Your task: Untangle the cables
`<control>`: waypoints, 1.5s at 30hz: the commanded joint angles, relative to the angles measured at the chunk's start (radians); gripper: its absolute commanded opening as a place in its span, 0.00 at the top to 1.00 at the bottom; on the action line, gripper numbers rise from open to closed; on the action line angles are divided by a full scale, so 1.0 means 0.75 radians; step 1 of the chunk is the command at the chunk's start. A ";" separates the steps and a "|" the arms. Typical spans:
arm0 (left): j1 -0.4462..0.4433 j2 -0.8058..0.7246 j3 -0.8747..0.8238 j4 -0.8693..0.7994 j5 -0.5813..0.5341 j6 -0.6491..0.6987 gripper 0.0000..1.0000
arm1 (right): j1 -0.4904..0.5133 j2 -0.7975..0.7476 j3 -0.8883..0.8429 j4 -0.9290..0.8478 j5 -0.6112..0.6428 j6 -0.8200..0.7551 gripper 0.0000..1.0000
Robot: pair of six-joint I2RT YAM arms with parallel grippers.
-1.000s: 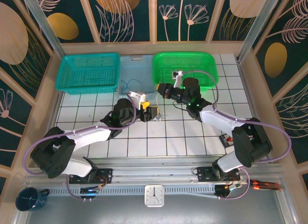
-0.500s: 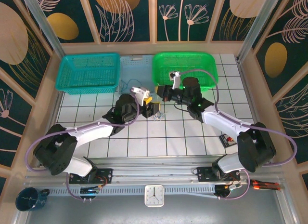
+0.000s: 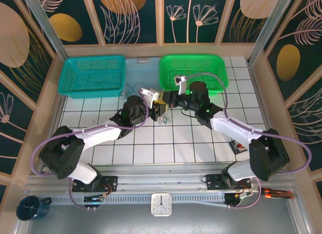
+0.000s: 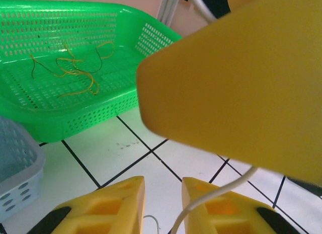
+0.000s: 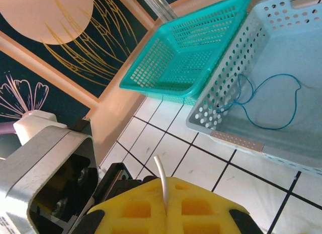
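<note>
White tiled table (image 3: pixel 201 138) under floral wall panels, and both arms meet mid-table. The right gripper (image 5: pixel 163 186) has its yellow fingers pressed together, pinching a thin whitish wire (image 5: pixel 160 174) that pokes up from the seam. The left gripper (image 4: pixel 161 183) holds its fingers a little apart. The whitish wire curls past one of them, and the right gripper's yellow bulk blocks much of that camera. Yellowish wires (image 4: pixel 75 74) lie in the green plastic basket (image 4: pixel 126 100). A blue wire (image 5: pixel 269 127) loops in the pale blue perforated basket (image 5: pixel 226 98), with the teal mesh basket (image 5: pixel 186 48) just beside it.
</note>
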 commanded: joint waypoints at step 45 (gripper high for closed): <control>0.009 -0.090 0.106 0.021 0.029 -0.175 1.00 | 0.164 -0.096 -0.440 0.368 0.383 -0.214 0.40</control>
